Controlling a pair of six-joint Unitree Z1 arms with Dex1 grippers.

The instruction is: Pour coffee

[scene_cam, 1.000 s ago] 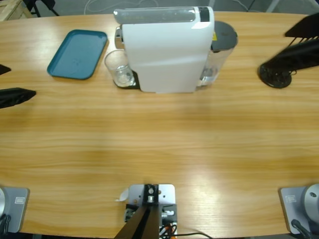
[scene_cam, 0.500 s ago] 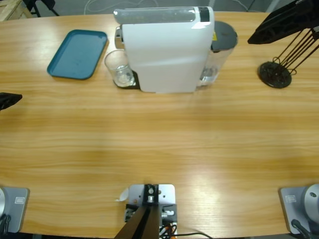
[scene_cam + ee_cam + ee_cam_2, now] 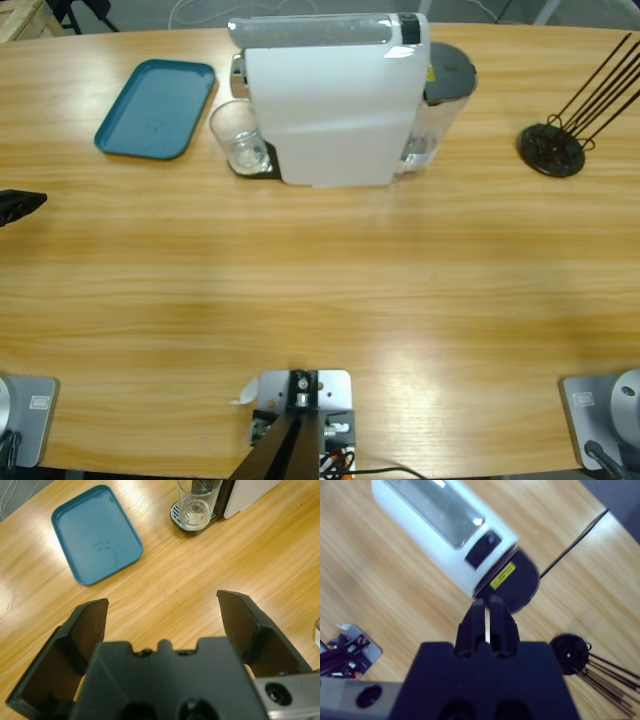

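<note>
A white coffee machine [image 3: 335,100] stands at the table's far middle, with a dark-lidded water tank [image 3: 445,75] at its right. A clear glass [image 3: 240,140] sits on its drip tray [image 3: 262,168]; it looks empty. In the high view only the tip of my left gripper [image 3: 15,205] shows, at the left edge. Its jaws stand wide open [image 3: 165,602] with nothing between them, and point toward the glass [image 3: 197,502], well short of it. My right gripper [image 3: 486,622] is shut and hangs high over the machine [image 3: 445,535]; it is out of the high view.
A teal tray [image 3: 155,108] lies left of the glass, also seen in the left wrist view [image 3: 96,535]. A black wire stand [image 3: 552,148] with thin rods stands at the far right, and shows in the right wrist view [image 3: 570,652].
The right arm has risen out of the high view at the upper right, uncovering the wire stand. The left gripper has drawn back toward the left edge.
</note>
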